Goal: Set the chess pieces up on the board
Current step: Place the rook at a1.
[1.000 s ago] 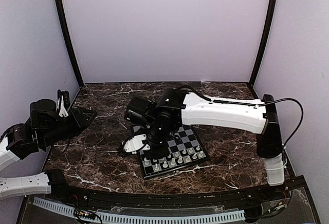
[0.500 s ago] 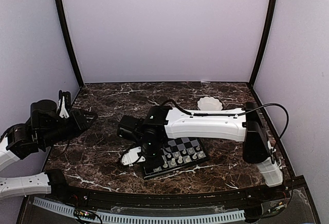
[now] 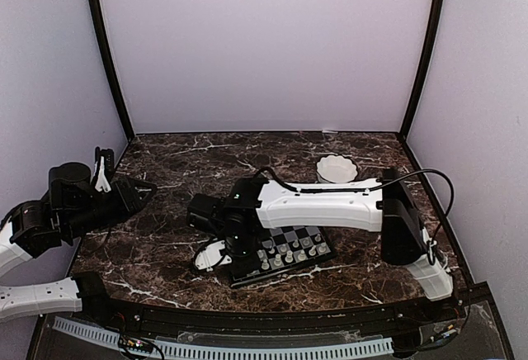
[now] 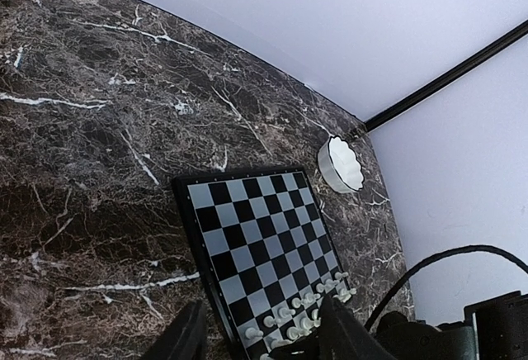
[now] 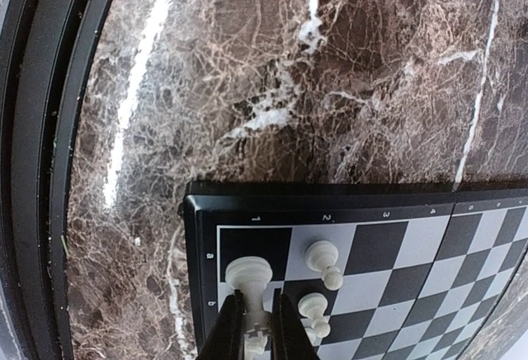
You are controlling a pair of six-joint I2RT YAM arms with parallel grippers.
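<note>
Pinching one chess piece [image 5: 249, 276] over the board's [image 5: 330, 188] near left corner, the right fingers [image 5: 224, 331] seem nearly done: other pieces [image 3: 289, 253] fill two rows; the left fingers [image 4: 186, 339] hang spread, empty.

Dark brown marble tabletop [image 3: 165, 158] w/ white veins fills the booth floor; a white scalloped bowl [image 3: 337, 168] sits upright at far right, near the far-right corner. Pale lilac walls [image 3: 264, 46] on 3 sides, w/ a black post in each far corner, left post [image 3: 106, 54] & right post [image 3: 424, 54], both leaning outward toward the top. Along the near edge runs a curved black rail [image 3: 247, 319], & just nearer than it a white toothed strip [image 3: 247, 350].
</note>
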